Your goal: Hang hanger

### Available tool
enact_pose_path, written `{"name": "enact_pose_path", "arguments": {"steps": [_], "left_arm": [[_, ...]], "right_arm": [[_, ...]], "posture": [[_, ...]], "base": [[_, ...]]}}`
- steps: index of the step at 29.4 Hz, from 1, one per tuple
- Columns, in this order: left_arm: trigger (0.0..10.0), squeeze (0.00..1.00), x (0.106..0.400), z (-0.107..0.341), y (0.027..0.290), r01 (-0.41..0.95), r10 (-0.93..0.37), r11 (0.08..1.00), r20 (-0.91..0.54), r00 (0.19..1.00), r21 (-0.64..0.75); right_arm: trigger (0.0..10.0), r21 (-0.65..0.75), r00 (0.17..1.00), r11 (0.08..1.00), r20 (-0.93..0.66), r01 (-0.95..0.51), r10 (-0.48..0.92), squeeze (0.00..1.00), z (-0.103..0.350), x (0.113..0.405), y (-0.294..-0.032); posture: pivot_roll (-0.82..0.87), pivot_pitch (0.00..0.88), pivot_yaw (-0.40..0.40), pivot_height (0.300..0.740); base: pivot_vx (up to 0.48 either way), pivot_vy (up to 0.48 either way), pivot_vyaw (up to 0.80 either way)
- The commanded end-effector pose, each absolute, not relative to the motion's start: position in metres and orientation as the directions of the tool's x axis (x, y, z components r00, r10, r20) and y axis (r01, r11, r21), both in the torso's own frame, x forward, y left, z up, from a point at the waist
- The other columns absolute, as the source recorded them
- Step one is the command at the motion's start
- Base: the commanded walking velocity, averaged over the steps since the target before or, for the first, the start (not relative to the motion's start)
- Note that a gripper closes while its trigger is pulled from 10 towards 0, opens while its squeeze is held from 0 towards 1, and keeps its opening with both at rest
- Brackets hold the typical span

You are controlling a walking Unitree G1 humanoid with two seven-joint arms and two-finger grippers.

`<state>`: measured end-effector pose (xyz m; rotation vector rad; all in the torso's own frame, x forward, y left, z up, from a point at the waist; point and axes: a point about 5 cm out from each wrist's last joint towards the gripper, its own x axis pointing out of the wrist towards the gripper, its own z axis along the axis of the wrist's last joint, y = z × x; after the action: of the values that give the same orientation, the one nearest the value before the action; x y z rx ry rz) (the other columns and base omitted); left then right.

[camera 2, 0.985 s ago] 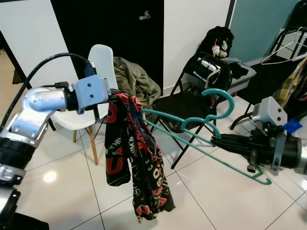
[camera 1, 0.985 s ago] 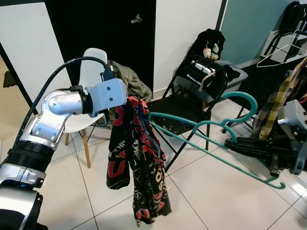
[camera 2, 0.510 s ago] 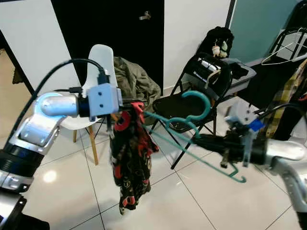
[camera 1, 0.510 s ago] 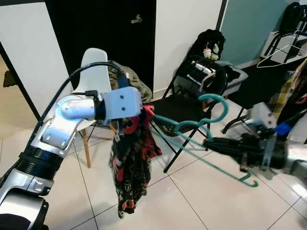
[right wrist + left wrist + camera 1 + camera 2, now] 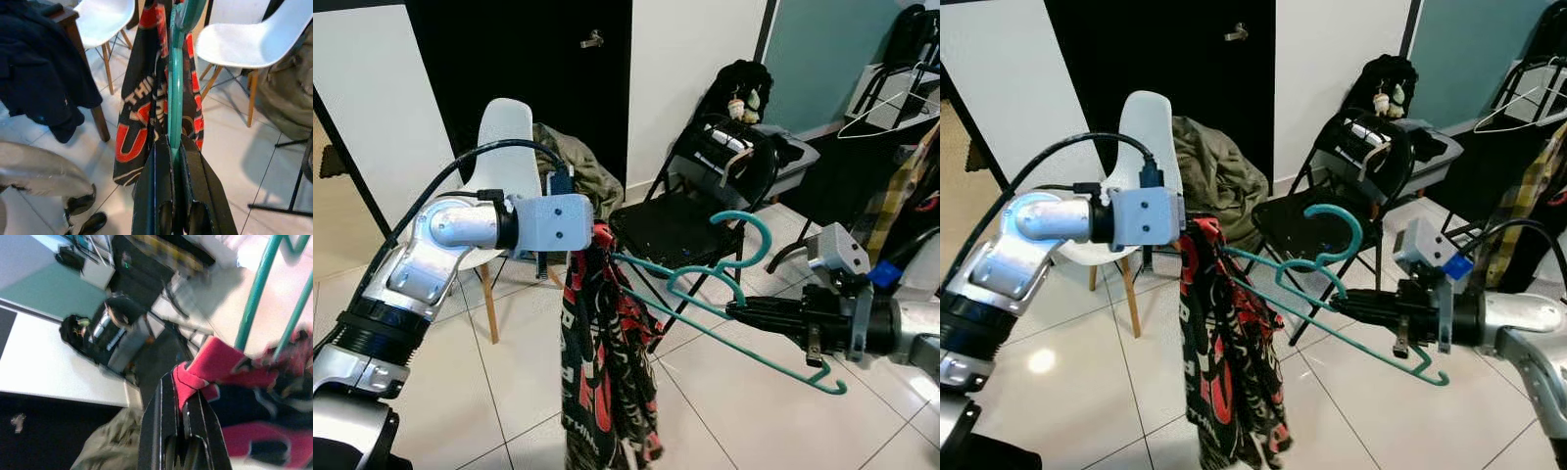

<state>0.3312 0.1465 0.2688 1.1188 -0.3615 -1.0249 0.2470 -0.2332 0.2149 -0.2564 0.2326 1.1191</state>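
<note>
Smooth teal plastic hanger (image 5: 724,294), soft printed cloth garment (image 5: 602,372), glossy tiled floor (image 5: 744,411).

Two arms of brushed silver metal with rounded joint housings and ribbed black collars between segments; the left arm (image 5: 421,264) carries a thick black cable looping over the forearm into a plug on a boxy pale grey wrist block with small dark screw holes. The right arm (image 5: 1518,328) has a similar grey block bearing what looks like a blue tag, also a black cable. Jaws: long, flat, black.
</note>
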Motion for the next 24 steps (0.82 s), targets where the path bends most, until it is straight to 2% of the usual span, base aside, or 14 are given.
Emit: {"name": "enact_pose_path", "arguments": {"steps": [1,2,3,10,12,13,14,15,18,19,21,24], "left_arm": [[10.0,0.00,0.334,0.276,0.159,0.462,-0.786,0.038,-0.259,0.562,0.886],[10.0,0.00,0.336,0.278,0.170,0.453,-0.754,0.007,-0.293,0.588,0.892],[10.0,0.00,0.336,0.281,0.183,0.443,-0.705,-0.072,-0.360,0.612,0.894],[10.0,0.00,0.334,0.282,0.179,0.432,-0.712,-0.133,-0.389,0.585,0.892],[10.0,0.00,0.327,0.282,0.160,0.423,-0.764,-0.168,-0.389,0.515,0.890],[10.0,0.00,0.327,0.282,0.160,0.423,-0.764,-0.168,-0.389,0.515,0.890],[10.0,0.00,0.321,0.283,0.146,0.424,-0.809,-0.169,-0.371,0.456,0.890],[10.0,0.00,0.321,0.283,0.146,0.424,-0.809,-0.169,-0.371,0.456,0.890],[10.0,0.00,0.299,0.289,0.110,0.433,-0.916,-0.166,-0.301,0.265,0.886],[10.0,0.00,0.299,0.289,0.110,0.433,-0.916,-0.166,-0.301,0.265,0.886],[10.0,0.00,0.293,0.293,0.102,0.430,-0.935,-0.176,-0.287,0.210,0.886],[10.0,0.00,0.292,0.294,0.101,0.428,-0.937,-0.179,-0.286,0.201,0.886]], "right_arm": [[10.0,-0.091,0.410,0.403,-0.317,-0.911,0.855,0.00,0.219,0.244,-0.237],[10.0,-0.093,0.416,0.409,-0.327,-0.908,0.849,0.00,0.221,0.242,-0.243],[10.0,-0.092,0.414,0.408,-0.333,-0.908,0.847,0.00,0.225,0.240,-0.248],[10.0,-0.087,0.399,0.394,-0.326,-0.915,0.857,0.00,0.224,0.241,-0.245],[10.0,-0.083,0.390,0.385,-0.315,-0.919,0.865,0.00,0.222,0.244,-0.239],[10.0,-0.083,0.390,0.385,-0.315,-0.919,0.865,0.00,0.222,0.244,-0.239],[10.0,-0.082,0.386,0.380,-0.306,-0.921,0.870,0.00,0.220,0.246,-0.235],[10.0,-0.082,0.386,0.380,-0.306,-0.921,0.870,0.00,0.220,0.246,-0.235],[10.0,-0.091,0.390,0.380,-0.281,-0.921,0.877,0.00,0.218,0.252,-0.228],[10.0,-0.091,0.390,0.380,-0.281,-0.921,0.877,0.00,0.218,0.252,-0.228],[10.0,-0.095,0.393,0.382,-0.271,-0.919,0.879,0.00,0.219,0.252,-0.227],[10.0,-0.097,0.397,0.386,-0.268,-0.918,0.878,0.00,0.219,0.253,-0.227]], "posture": [[-0.04,0.000,0.010,0.740],[-0.04,0.000,0.011,0.740],[-0.04,0.000,0.011,0.740],[-0.03,0.000,0.009,0.740],[-0.03,0.000,0.009,0.740],[-0.03,0.000,0.009,0.740],[-0.02,0.000,0.006,0.740],[-0.02,0.000,0.006,0.740],[-0.02,0.000,0.006,0.740],[-0.02,0.000,0.006,0.740],[-0.02,0.000,0.008,0.740],[-0.02,0.000,0.010,0.740]], "base": [[0.000,0.000,0.00],[0.000,0.000,0.00],[0.000,0.000,0.00],[0.000,0.000,0.00],[0.000,0.000,0.00],[0.000,0.000,0.00],[0.000,0.000,0.00],[0.000,0.000,0.00],[0.000,0.000,0.00],[0.000,0.000,0.00],[0.000,0.000,0.00],[0.000,0.000,0.00]]}}
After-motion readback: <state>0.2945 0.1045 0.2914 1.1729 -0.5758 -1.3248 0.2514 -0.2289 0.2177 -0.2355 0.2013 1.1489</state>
